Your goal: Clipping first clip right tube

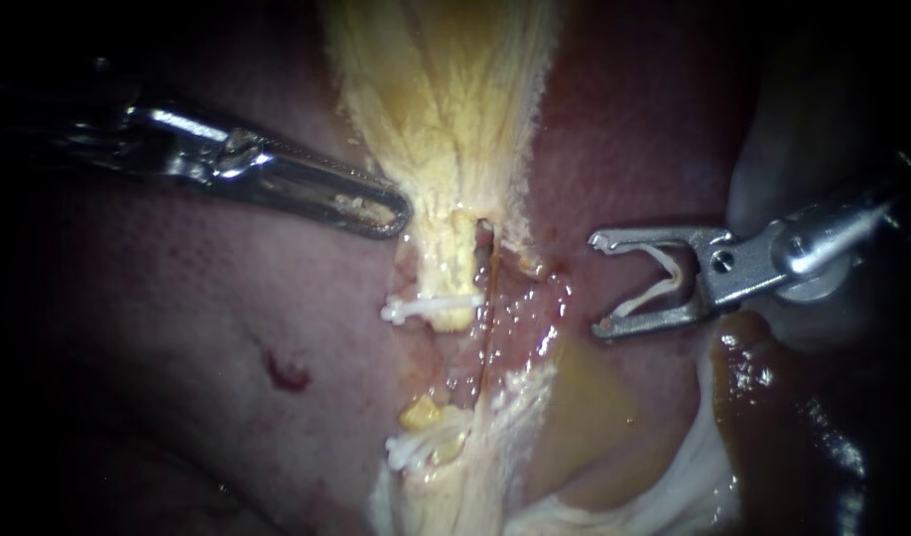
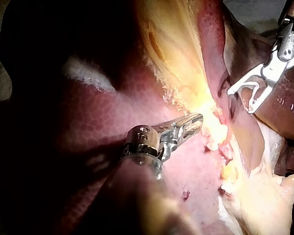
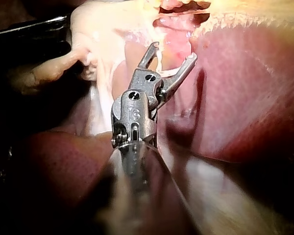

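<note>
My right instrument (image 1: pixel 599 283) comes in from the right, its jaws wide apart with a white clip (image 1: pixel 656 283) seated between them, touching both. It hangs clear to the right of a thin reddish right tube (image 1: pixel 489 288). The yellow left tube (image 1: pixel 448 263) beside it carries a white clip (image 1: pixel 431 308) across it. A second white clip (image 1: pixel 414 452) sits lower down. My left instrument (image 1: pixel 401 213) holds the edge of the yellow gallbladder tissue (image 1: pixel 446 99). In the right wrist view the right instrument (image 3: pixel 172 53) points at the pale tissue with its clip (image 3: pixel 159 63) loaded.
Dark red liver (image 1: pixel 178 328) fills the left, with a small red spot (image 1: pixel 287 375). More liver (image 1: pixel 644 129) lies behind the right instrument. A pool of yellow fluid (image 1: pixel 585 417) and a white membrane (image 1: pixel 674 496) lie below its jaws.
</note>
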{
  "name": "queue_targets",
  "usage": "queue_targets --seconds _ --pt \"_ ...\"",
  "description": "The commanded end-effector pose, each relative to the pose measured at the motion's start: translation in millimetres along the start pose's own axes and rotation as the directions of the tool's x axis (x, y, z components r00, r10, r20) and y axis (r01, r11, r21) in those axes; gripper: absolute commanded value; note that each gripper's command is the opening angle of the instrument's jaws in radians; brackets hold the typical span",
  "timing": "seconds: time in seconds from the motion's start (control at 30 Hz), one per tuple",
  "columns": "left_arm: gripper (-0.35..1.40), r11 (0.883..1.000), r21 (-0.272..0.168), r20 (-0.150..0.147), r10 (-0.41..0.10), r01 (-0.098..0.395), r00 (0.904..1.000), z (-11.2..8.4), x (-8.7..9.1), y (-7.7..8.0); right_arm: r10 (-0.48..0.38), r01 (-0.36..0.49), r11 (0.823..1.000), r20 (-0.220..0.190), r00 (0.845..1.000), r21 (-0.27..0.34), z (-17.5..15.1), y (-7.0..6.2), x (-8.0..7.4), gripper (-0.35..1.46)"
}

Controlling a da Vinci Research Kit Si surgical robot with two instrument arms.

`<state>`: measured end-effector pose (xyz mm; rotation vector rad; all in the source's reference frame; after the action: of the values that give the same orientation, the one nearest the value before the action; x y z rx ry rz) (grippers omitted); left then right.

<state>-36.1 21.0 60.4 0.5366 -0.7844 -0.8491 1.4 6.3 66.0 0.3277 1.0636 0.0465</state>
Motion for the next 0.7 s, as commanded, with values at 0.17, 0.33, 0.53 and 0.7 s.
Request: queue_targets --seconds 0.17,0.33,0.53,0.7 --pt "-0.35 1.000 0.003 -0.001 -0.006 0.006 1.0000 -0.6 -0.1 0.0 0.000 0.000 1.000 0.000 1.000 0.000 0.0 0.0 0.0 0.50" --pt "-0.35 1.000 0.006 -0.003 -0.008 0.008 1.0000 -2.0 -0.5 -0.1 0.000 0.000 1.000 0.000 1.000 0.000 0.0 0.0 0.0 0.50" --pt "-0.35 1.000 0.000 0.019 -0.016 0.016 0.9997 -4.4 -1.8 -0.4 0.000 0.000 1.000 0.000 1.000 0.000 0.0 0.0 0.0 0.50" --pt "-0.35 1.000 0.000 0.042 -0.024 0.024 0.9988 -6.6 -2.9 -0.5 0.000 0.000 1.000 0.000 1.000 0.000 0.0 0.0 0.1 0.50"
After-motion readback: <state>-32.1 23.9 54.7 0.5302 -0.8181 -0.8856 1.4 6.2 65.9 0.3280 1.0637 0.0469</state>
